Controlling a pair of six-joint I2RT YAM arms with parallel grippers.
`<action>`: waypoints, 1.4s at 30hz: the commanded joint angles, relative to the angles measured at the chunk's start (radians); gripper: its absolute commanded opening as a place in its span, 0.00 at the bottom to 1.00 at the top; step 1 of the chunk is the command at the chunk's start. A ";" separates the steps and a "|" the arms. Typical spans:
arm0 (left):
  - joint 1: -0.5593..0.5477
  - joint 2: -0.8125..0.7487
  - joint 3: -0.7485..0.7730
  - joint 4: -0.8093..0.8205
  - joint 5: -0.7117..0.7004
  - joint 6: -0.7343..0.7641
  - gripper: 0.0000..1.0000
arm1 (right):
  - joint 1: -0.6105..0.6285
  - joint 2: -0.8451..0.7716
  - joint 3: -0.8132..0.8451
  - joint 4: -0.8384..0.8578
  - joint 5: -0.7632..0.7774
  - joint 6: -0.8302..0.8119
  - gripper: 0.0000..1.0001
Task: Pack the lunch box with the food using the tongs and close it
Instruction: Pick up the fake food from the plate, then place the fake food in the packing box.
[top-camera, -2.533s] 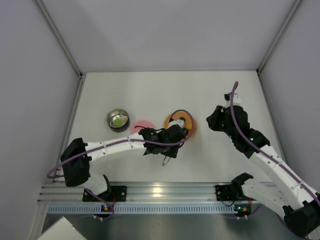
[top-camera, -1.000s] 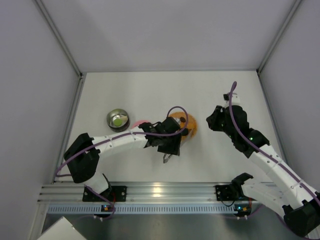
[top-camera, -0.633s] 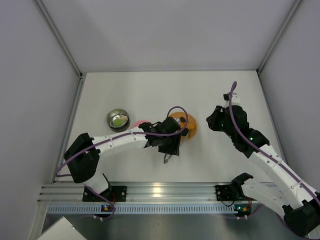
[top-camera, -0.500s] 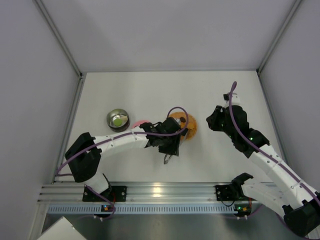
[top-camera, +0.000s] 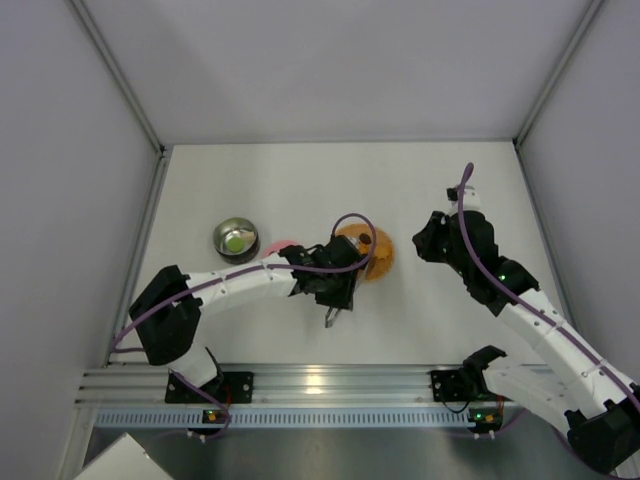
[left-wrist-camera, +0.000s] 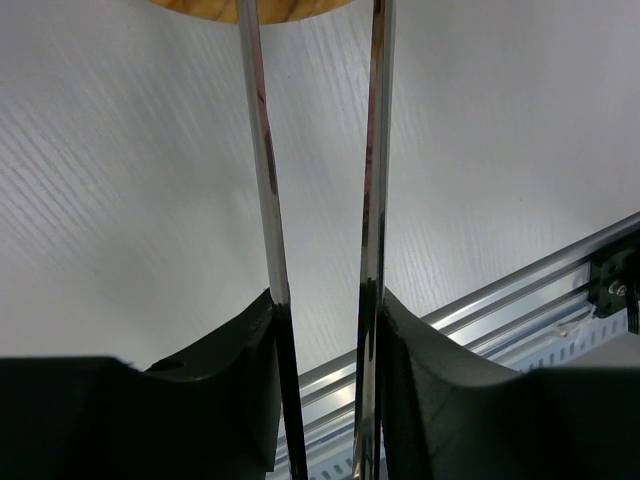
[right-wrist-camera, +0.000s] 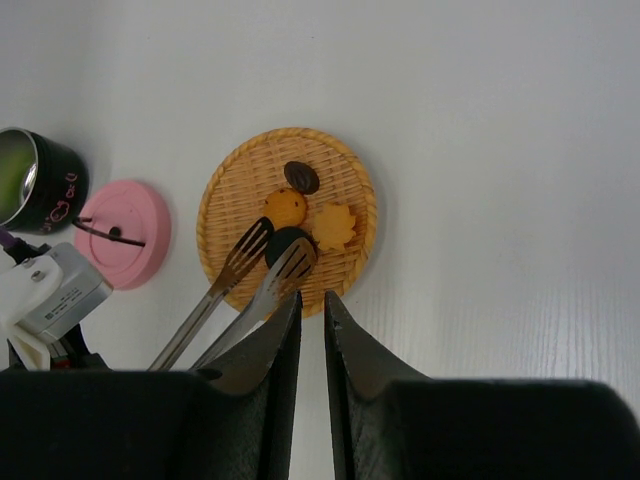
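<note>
Tongs (right-wrist-camera: 285, 270) clamped in left gripper (left-wrist-camera: 322, 310), pointing far-right, tips either side of black food piece (right-wrist-camera: 279, 243); right gripper (right-wrist-camera: 311, 300) narrow, empty.

A white, faintly grained table top (top-camera: 300, 185) is enclosed by plain grey wall panels (top-camera: 340, 60) on the left, far and right sides. Metal posts (top-camera: 120, 82) are set at the far corners. A ribbed aluminium rail (top-camera: 330, 384) is fixed along the near edge.

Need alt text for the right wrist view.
Tongs reach onto the orange plate, tips at a black piece, with three other pieces beside it. A pink lid and the open tin lie to the left; the right gripper, nearly shut and empty, frames the bottom.
</note>
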 joint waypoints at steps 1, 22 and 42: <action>-0.001 -0.081 0.030 -0.030 -0.056 -0.001 0.33 | 0.006 -0.002 -0.009 0.033 -0.005 -0.008 0.14; 0.104 -0.286 0.055 -0.192 -0.224 0.028 0.34 | 0.006 0.024 -0.001 0.047 -0.032 -0.004 0.14; 0.540 -0.569 -0.180 -0.221 -0.167 0.086 0.40 | 0.006 0.049 0.004 0.059 -0.069 0.005 0.13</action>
